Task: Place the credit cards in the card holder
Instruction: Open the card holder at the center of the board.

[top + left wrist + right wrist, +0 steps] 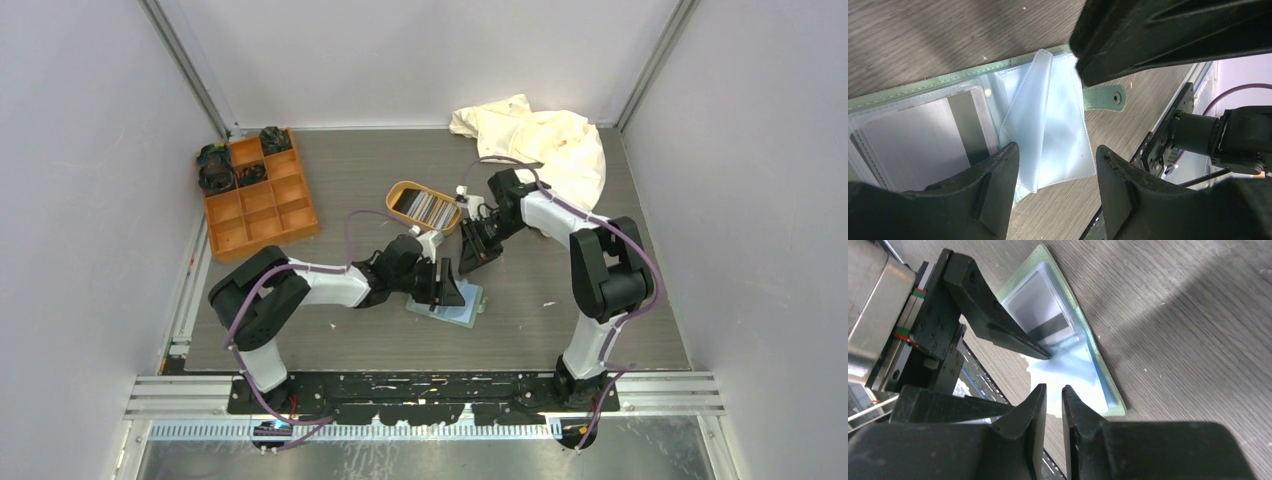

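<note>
The sage-green card holder (455, 306) lies open on the table, clear sleeves up. In the left wrist view the card holder (908, 90) has a grey-white credit card (918, 145) with a dark stripe in one sleeve, a loose sleeve (1048, 125) curling up, and its snap tab (1104, 97) at the right. My left gripper (1055, 165) is open, straddling the sleeves' edge. My right gripper (1054, 395) hovers above the card holder (1108, 390), jaws nearly shut with a thin gap and nothing between them. More credit cards (432, 208) lie in the tan tray (400, 189).
An orange compartment box (257, 195) with dark items stands at the back left. A crumpled white cloth (545, 135) lies at the back right, behind my right arm. The two grippers are close together over the holder.
</note>
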Controlling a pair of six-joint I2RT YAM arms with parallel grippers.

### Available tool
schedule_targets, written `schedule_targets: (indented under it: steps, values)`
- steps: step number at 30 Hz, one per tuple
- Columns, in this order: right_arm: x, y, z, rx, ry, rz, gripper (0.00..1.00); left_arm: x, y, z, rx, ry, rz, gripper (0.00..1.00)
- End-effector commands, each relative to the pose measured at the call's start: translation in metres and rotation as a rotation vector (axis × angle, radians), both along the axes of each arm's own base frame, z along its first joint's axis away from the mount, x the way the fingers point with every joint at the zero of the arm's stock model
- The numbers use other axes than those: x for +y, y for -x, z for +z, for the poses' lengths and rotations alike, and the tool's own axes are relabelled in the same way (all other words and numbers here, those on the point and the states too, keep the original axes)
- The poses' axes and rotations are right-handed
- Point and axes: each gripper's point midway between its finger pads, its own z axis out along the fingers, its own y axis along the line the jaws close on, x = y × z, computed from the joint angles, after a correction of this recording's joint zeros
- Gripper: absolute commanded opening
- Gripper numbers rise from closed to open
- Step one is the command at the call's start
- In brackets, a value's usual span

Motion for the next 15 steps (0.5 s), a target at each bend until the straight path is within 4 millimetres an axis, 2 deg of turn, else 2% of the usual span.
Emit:
schedule_targets:
  steps: [1, 8, 15]
  values:
    - [0.015, 0.001, -0.002, 0.054, -0.061, -0.012, 0.24, -0.017, -0.002, 0.022, -0.050, 0.072, -0.034, 0.59]
    - [0.007, 0.007, -0.030, 0.072, 0.077, 0.028, 0.23, -0.018, -0.001, 0.030, -0.063, 0.094, -0.031, 0.59]
    - [-0.001, 0.012, -0.044, 0.072, 0.163, 0.081, 0.23, -0.012, -0.002, 0.057, -0.121, 0.132, -0.013, 0.61]
